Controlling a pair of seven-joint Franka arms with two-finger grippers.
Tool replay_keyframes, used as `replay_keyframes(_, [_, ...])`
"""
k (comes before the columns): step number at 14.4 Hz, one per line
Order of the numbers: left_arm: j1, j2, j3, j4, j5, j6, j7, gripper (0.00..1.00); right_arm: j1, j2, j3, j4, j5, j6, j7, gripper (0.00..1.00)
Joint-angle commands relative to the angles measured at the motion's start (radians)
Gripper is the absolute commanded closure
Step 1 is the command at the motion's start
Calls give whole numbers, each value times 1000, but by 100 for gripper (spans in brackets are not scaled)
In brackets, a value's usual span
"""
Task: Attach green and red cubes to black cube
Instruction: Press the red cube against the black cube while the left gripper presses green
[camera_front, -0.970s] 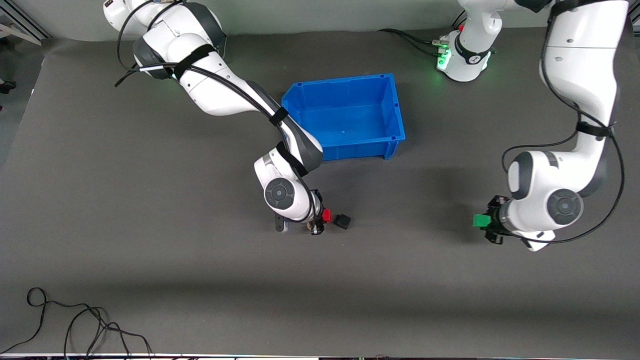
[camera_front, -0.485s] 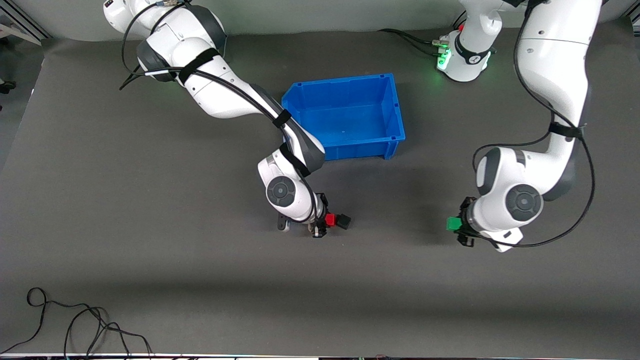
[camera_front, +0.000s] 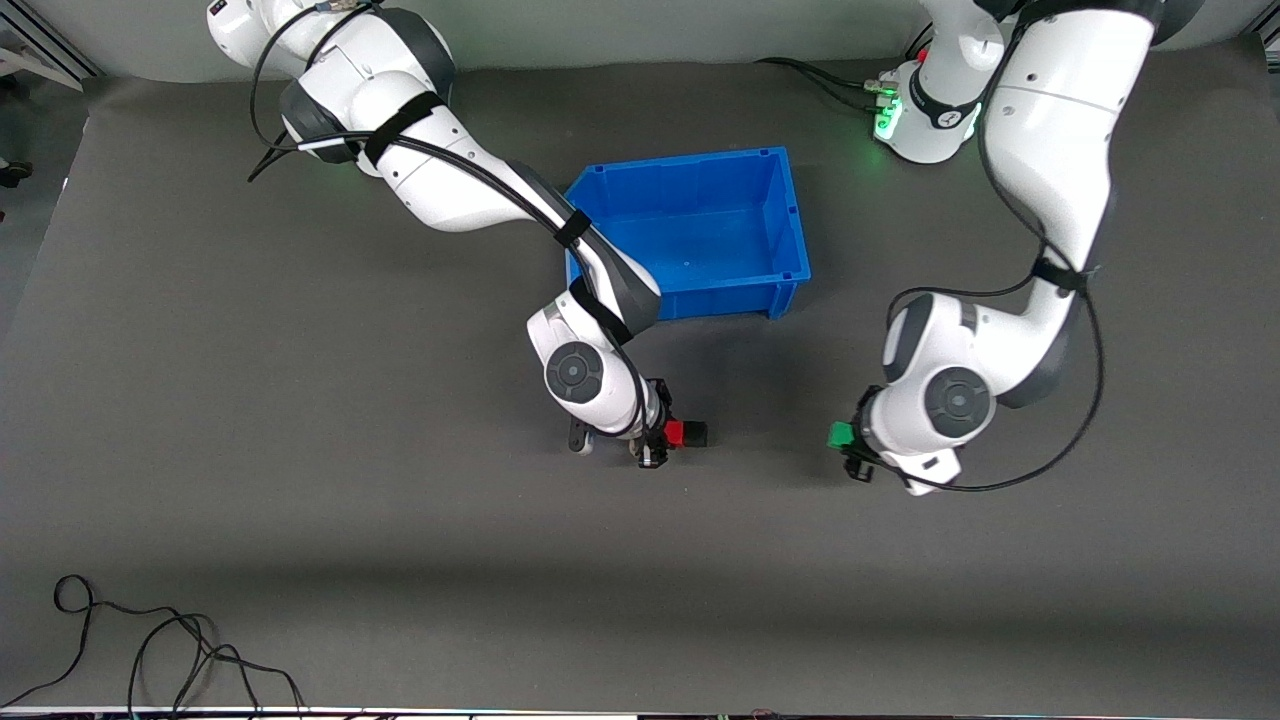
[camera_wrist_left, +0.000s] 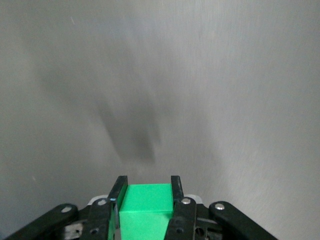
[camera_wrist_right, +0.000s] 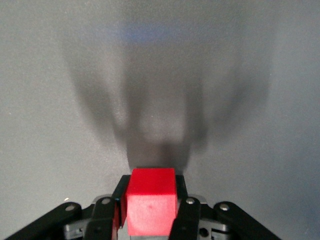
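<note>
At my right gripper (camera_front: 662, 440), clamped on the red cube (camera_front: 674, 432), the gap has closed and red now meets the black cube (camera_front: 694, 434) on the mat, while my left gripper (camera_front: 851, 452) has carried its pinched green cube (camera_front: 839, 434) closer, still well apart from black, so green remains.

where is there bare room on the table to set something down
Bare mat lies between the black cube and the left gripper holding the green cube. Crowded: the right gripper presses the red cube against the black cube, near the blue bin.
</note>
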Motion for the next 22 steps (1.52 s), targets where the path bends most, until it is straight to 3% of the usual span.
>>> replay_keyframes(1, [-48,47,3,70,-6,-9,-35,100,11,25,-6,42,19,8,22,87])
replay_keyframes(7, [-103,87,3,110,-56,40,-69,100,14,57,-6,57,9,78,-77,87])
replay_keyframes(10, [-137,150,3,191,-53,77,-147,100,26,59,-6,51,7,78,-156,87])
replay_keyframes(22, [-178,212,5,226,-46,77,-215,100,28,77,14,59,22,149,-43,87])
